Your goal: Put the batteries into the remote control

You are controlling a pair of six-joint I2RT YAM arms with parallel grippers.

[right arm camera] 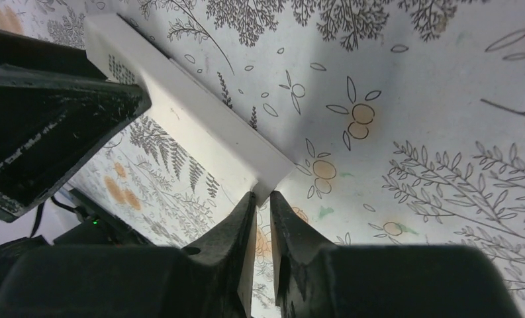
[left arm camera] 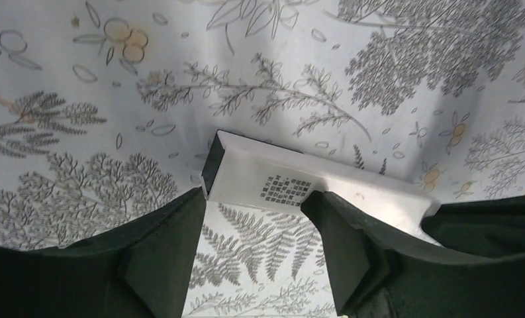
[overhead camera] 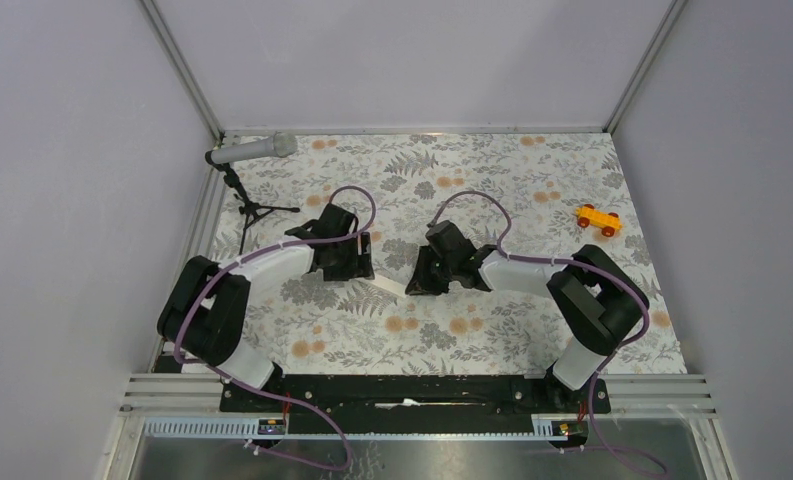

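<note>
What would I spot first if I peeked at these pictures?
The black-and-white left robot arm and right robot arm meet mid-table over a long flat white plastic remote control, whose end the right fingers pinch. A small orange-yellow toy car glows at the far right of the flowery tablecloth.

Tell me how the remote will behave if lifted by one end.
Probably stiff: the remote looks a straight bar though the right tool seems to pinch only its end corner. Smooth white plastic, so it may slip or pivot in that pinch. Flat faces: unlikely to roll.
</note>
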